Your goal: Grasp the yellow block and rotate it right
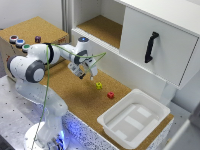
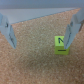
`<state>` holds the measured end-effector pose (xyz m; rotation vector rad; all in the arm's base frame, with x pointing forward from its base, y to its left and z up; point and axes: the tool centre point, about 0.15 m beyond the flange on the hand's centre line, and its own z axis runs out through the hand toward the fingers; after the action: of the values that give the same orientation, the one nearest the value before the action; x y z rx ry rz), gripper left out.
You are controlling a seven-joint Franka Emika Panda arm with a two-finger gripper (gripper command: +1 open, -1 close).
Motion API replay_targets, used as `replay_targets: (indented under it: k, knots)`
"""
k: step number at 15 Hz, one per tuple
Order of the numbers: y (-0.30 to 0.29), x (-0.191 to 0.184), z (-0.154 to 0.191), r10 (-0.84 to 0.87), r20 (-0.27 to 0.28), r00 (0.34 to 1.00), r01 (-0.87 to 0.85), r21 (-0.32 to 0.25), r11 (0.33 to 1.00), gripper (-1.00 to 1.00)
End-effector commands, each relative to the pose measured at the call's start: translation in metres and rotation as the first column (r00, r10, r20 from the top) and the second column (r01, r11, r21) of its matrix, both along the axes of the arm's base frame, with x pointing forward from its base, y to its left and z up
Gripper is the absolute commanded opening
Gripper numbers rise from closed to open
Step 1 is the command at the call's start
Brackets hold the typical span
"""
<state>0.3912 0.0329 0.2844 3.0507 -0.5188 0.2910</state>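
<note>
The yellow block lies on the cork board, a tiny cube with a dark mark on top. My gripper hangs well above the board, a little to the exterior view's left of the block. In the wrist view the gripper is open and empty, jaws wide apart. The yellow block lies close to one of the fingers, off the centre of the gap. The small red block lies just past the yellow one, towards the exterior view's right.
A white plastic bin stands at the board's end on the exterior view's right. A white cabinet with a black handle and an open shelf runs behind. A cork-topped box with coloured buttons stands at the back left.
</note>
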Motion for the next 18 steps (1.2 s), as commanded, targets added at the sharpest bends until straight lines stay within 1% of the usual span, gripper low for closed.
replay_targets:
  k: [1, 2, 3, 5, 6, 8, 12, 13, 14, 18]
  knots:
    - [-0.036, 0.013, -0.023, -0.003, -0.015, 1.0, 0.002, -0.069, 0.998, 1.0]
    - [-0.048, 0.013, -0.029, -0.005, -0.019, 1.0, 0.004, -0.055, 0.998, 1.0]
    - [-0.055, 0.016, -0.035, 0.012, -0.017, 1.0, -0.013, -0.058, 0.998, 1.0]
    - [-0.062, 0.025, -0.047, 0.016, -0.007, 1.0, -0.016, -0.038, 0.999, 1.0]
    - [-0.063, 0.031, -0.056, 0.005, 0.009, 1.0, -0.005, -0.002, 1.0, 1.0]
    - [-0.064, 0.045, -0.066, 0.006, 0.023, 1.0, -0.006, 0.015, 1.0, 1.0]
    - [-0.066, 0.063, -0.078, 0.046, 0.018, 0.999, -0.046, -0.004, 0.999, 1.0]
    - [-0.066, 0.064, -0.078, 0.05, 0.014, 0.999, -0.05, -0.014, 0.999, -1.0]
    - [-0.066, 0.063, -0.077, 0.045, 0.02, 0.999, -0.045, -0.004, 0.999, -1.0]
    - [-0.06, 0.055, -0.074, 0.043, 0.008, 0.999, -0.043, -0.002, 0.999, -1.0]
